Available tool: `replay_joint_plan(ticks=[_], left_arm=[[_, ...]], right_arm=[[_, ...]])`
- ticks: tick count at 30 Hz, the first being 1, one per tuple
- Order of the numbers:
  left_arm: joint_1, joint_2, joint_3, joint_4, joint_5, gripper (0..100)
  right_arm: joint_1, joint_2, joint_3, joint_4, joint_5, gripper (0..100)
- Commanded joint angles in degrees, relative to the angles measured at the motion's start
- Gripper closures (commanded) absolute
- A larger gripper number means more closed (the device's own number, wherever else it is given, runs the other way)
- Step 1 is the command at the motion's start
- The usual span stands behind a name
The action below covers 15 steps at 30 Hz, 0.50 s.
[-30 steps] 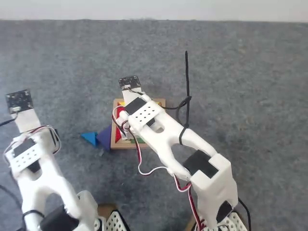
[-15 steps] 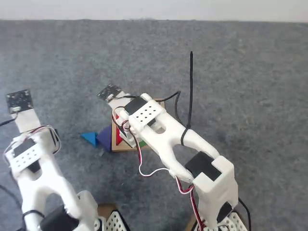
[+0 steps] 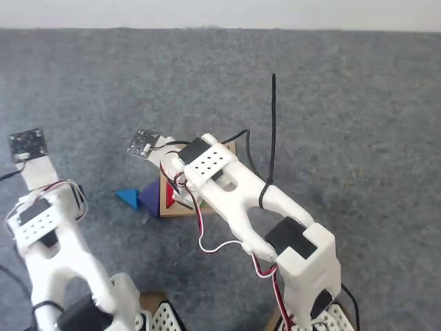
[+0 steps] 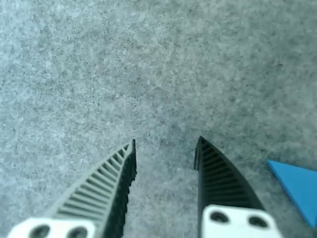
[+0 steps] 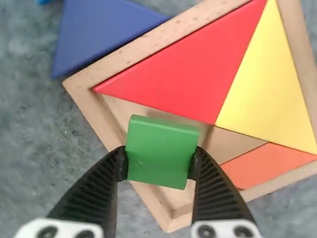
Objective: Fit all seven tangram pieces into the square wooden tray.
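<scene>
Green square (image 5: pixel 159 144) clamped in the right tool (image 5: pixel 157 157), over the bare gap in the wooden tray (image 5: pixel 81 94).

The right tool's fingers (image 5: pixel 106 183) press on 2 opposite flat edges, a sound hold for what looks like a light, stiff, smooth block that could slip if nudged against a neighbour. With 4 equal sides it has no long axis. Its free edge runs roughly along the red triangle (image 5: pixel 183 74), set corner-wise to the rim. Whether it touches the tray floor I cannot tell. Beyond it the yellow triangle (image 5: pixel 262 84) and orange piece (image 5: pixel 262 166) lie seated. A dark blue triangle (image 5: pixel 94 29) lies just outside the rim on the table (image 4: pixel 148 59). A light blue triangle (image 4: pixel 297 191) is near the left tool (image 4: pixel 166 148), which is spread apart and holds nothing.
</scene>
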Motion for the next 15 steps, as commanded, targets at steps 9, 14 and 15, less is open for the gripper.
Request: replay_joint_plan(ticks=[9,14,15], left_arm=[[0.53,-0.18,-1.71,0.53,-0.62,82],[0.53,-0.26,-1.71,0.53,-0.62,82],[0.53,-0.26,-1.71,0.53,-0.62,82]], right_arm=[[1.63,-3.65,-1.23,-0.92,7.91,89.8],[2.24,-3.65,-1.14,-2.42,7.82,76.4],[2.07,-3.65,-1.14,-2.33,8.09,75.3]])
